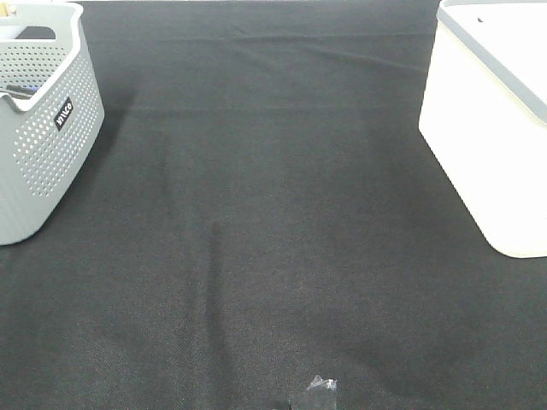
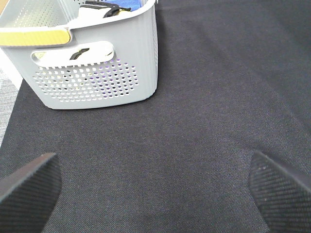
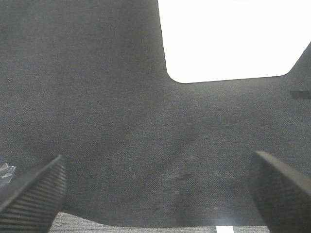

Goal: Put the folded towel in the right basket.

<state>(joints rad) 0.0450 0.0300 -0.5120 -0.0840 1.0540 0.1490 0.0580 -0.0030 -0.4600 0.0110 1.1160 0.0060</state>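
**Bare black cloth between two baskets, both grippers spread**

The black cloth (image 1: pixel 273 222) takes up nearly the whole high view, lightly creased, with a wide open stretch down the middle. Its near edge shows in the right wrist view, where it ends over a pale ribbed surface (image 3: pixel 146 229).

The white basket (image 1: pixel 491 128) stands at the far right, cut off by the top and right edges of the high view; its wall is so bright that no detail reads on it, and its inside is hidden. The grey basket (image 1: pixel 43 128), perforated, stands at the far left, also cut off. The left wrist view shows dark, blue and white items (image 2: pixel 109 7) over its rim, too cropped to identify.

No folded towel can be made out in any view.

The left gripper (image 2: pixel 155 187) hangs over bare cloth near the grey basket, its fingers wide apart and holding nothing. The right gripper (image 3: pixel 158 189) is over cloth near the white basket, likewise wide apart and empty.

A small crumpled shiny scrap (image 1: pixel 321 391) lies on the cloth at the near edge.
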